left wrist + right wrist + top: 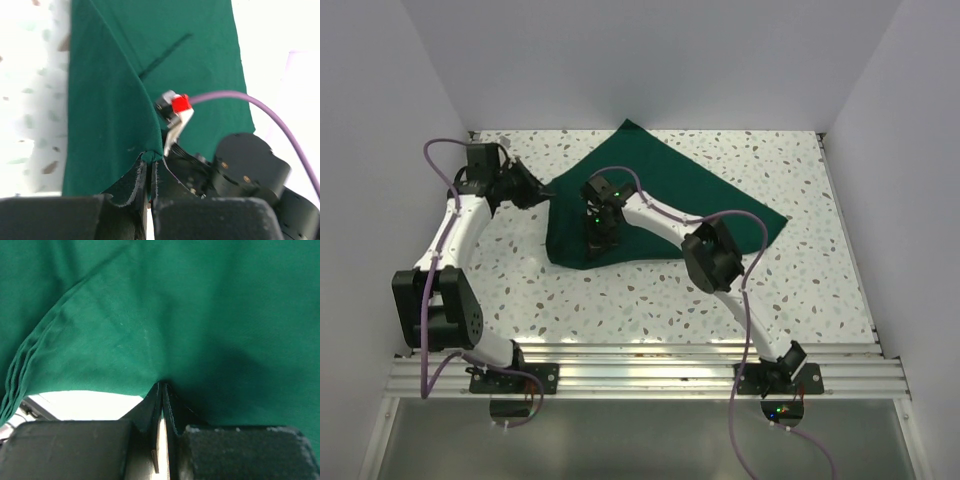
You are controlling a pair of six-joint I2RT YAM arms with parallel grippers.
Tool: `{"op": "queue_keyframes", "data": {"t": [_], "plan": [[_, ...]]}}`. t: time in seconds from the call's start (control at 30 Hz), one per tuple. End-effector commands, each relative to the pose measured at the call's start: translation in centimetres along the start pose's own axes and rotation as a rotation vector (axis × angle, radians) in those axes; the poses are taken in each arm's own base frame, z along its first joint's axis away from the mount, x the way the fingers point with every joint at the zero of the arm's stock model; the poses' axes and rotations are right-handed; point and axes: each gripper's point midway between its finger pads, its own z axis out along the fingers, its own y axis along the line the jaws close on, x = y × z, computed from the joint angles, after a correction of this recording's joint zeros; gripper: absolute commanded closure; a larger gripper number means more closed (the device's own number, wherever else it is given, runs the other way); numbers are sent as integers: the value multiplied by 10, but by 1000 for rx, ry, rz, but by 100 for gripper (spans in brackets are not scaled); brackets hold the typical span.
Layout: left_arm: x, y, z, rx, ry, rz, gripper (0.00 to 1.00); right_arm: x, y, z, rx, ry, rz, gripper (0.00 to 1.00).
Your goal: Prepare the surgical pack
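Of the surgical pack, only the dark green cloth drape (670, 185) shows. It lies rumpled and partly folded over itself across the back middle of the speckled table (800, 290). My left gripper (542, 192) is at the drape's left edge. In the left wrist view its jaws (150, 159) are shut on a small pinch of the green cloth (110, 100). My right gripper (598, 240) reaches onto the drape's near left part. In the right wrist view it (163, 386) is shut on a fold of the cloth (175, 315), which fills that view.
White walls close in the table at left, back and right. An aluminium rail (640, 365) with both arm bases runs along the near edge. The right arm's wrist and purple cable (250, 97) lie close beside my left gripper.
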Motion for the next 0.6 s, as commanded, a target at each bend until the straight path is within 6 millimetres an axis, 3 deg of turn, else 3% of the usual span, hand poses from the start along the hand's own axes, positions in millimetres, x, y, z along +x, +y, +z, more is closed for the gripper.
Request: {"op": "queue_keyframes", "data": {"t": [0.0,0.1,0.17,0.27,0.3,0.37,0.4,0.47,0.5,0.57], "plan": [[-7,-44,-13,65,-43,14,100,-29,13,-60,-96,-88,45,95],[-6,-58,-11,79,-32,23,100,-49,9,-98,-130,-164,74,95],[2,-78,-5,101,-8,51,100,-62,10,-135,-154,-239,78,95],[9,-97,3,121,11,75,100,-79,-23,-182,-107,-327,107,95],[13,-103,8,125,25,82,100,-83,-55,-192,-65,-337,160,95],[18,-109,13,134,40,88,100,-86,-89,-216,-15,-379,194,95],[23,-115,16,141,51,98,100,-91,-122,-227,26,-404,239,95],[26,-121,24,145,63,103,100,-78,-166,-231,117,-387,278,95],[31,-128,28,154,76,110,100,-66,-198,-231,163,-355,324,95],[36,-133,34,163,90,116,100,-54,-235,-238,227,-352,382,95]]}}
